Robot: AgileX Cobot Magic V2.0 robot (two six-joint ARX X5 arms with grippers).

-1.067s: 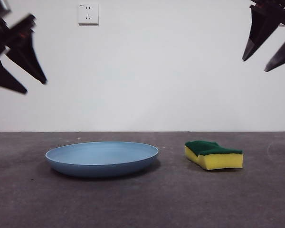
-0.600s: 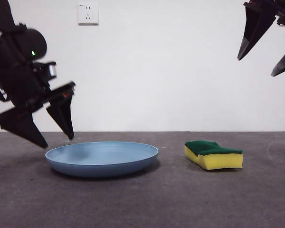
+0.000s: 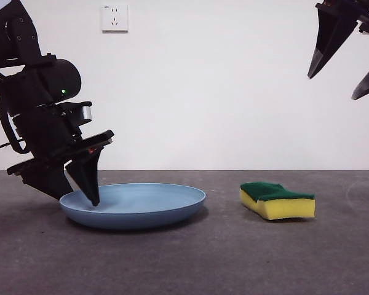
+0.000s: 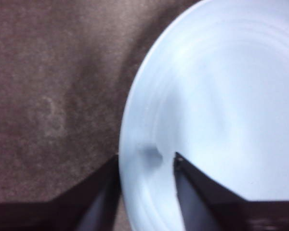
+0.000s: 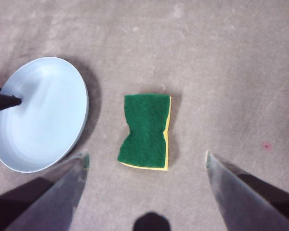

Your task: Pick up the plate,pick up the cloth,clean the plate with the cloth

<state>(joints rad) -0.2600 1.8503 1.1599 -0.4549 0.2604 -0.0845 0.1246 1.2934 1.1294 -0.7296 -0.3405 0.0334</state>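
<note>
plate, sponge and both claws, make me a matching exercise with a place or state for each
Things:
1. plate
2. sponge
3. left claw
4. right claw
5. wall socket

Places or states:
A. high above the table, open, holding nothing
B. lying flat, green layer up
C. light blue, flat on the table
D. open, straddling the plate's rim
E. white, on the wall

Pairs: 1-C, 2-B, 3-D, 4-A, 5-E

— What blocks the plate [image 3: 135, 206]?
— The left gripper [image 3: 80, 196], jaws parted astride its rim.
— And the sponge [image 3: 277, 200]?
— Bare table [image 3: 221, 258] on every side; right gripper [image 3: 344, 70] hangs high above.
</note>
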